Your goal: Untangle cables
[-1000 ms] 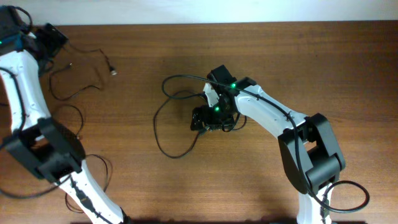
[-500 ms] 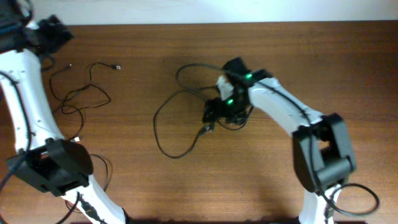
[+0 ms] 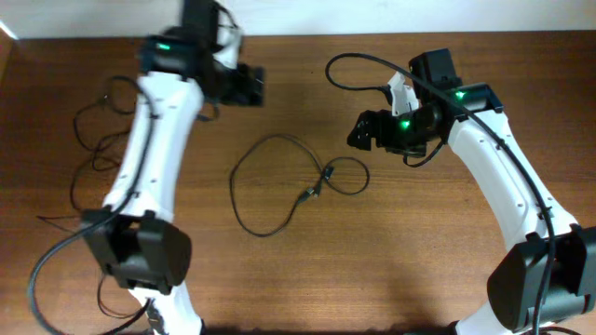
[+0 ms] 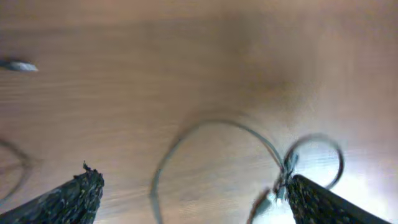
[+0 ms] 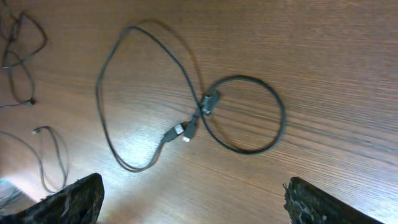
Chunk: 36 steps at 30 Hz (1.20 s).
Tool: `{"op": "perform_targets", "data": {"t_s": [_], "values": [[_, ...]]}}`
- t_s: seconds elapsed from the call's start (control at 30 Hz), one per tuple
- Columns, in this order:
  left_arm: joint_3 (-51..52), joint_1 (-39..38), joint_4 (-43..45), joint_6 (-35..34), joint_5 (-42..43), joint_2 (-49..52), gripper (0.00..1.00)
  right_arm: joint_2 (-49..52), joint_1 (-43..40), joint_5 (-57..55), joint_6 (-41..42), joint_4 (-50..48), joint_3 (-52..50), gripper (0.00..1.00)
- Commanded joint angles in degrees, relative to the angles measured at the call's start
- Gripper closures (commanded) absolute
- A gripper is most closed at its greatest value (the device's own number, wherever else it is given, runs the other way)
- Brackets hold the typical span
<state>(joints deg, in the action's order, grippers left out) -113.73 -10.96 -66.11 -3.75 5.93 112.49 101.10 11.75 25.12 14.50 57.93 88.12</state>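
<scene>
One thin black cable [image 3: 234, 186] lies loose in the middle of the table as a big loop and a small one, crossing where its plug ends [image 3: 315, 189] meet. The right wrist view shows the same cable [image 5: 99, 93] and its plugs [image 5: 186, 130] flat on the wood. More thin cables [image 3: 78, 119] lie bunched at the far left. My left gripper [image 3: 240, 84] hovers open above the back of the table, with the loop blurred below it [image 4: 193, 205]. My right gripper [image 3: 365, 130] stands open to the right of the small loop, nothing between its fingers [image 5: 196, 208].
The wooden table [image 3: 419, 261] runs to a white wall at the back. Thicker black robot cables arc over the right arm [image 3: 354, 60]. Other thin cords [image 5: 18, 50] show at the left edge of the right wrist view.
My left arm has swung from the far left corner to the back middle. My right gripper has lifted up and to the right, off the middle cable, which now lies loose.
</scene>
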Motion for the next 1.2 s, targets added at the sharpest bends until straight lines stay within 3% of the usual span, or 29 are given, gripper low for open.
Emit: {"op": "perform_targets", "data": {"t_s": [0.0, 0.17, 0.23, 0.3, 0.37, 0.57, 0.97, 1.07, 1.17], "values": [[8.7, -4.7, 5.8, 13.7, 0.5, 1.1, 0.03, 0.3, -0.3, -4.7, -0.8, 0.9, 0.4, 0.06], [18.9, -9.5, 9.6, 29.0, 0.5, 1.1, 0.04, 0.3, -0.3, -7.5, -0.8, 2.4, 0.4, 0.05], [21.2, -10.3, 8.9, 28.9, 1.0, 1.1, 0.07, 0.3, -0.3, -7.8, -0.8, 2.9, 0.4, 0.05], [23.0, -10.8, 7.3, 28.5, 5.1, 1.1, 0.21, 0.3, -0.3, -7.8, -0.8, 3.0, 0.4, 0.05], [25.5, -11.7, 7.4, 28.4, 10.6, 1.1, 0.23, 0.3, -0.3, -7.8, -0.8, 2.7, 0.4, 0.04], [33.3, -13.1, 8.9, 17.0, 8.9, 1.1, 0.36, 0.3, -0.3, -7.8, -0.8, 2.9, 0.4, 0.03], [43.7, -17.4, 18.3, 15.9, 8.7, 1.1, 0.58, 0.3, -0.3, -7.8, -0.8, 2.8, 0.4, 0.00], [44.9, -19.2, 19.8, 12.8, 2.6, 1.1, 0.61, 0.3, -0.3, -7.8, -0.8, 2.8, 0.4, 0.00], [46.8, -19.7, 23.0, 6.5, -5.0, 1.1, 0.76, 0.3, -0.3, -7.8, -0.8, 2.8, 0.4, 0.00]]}}
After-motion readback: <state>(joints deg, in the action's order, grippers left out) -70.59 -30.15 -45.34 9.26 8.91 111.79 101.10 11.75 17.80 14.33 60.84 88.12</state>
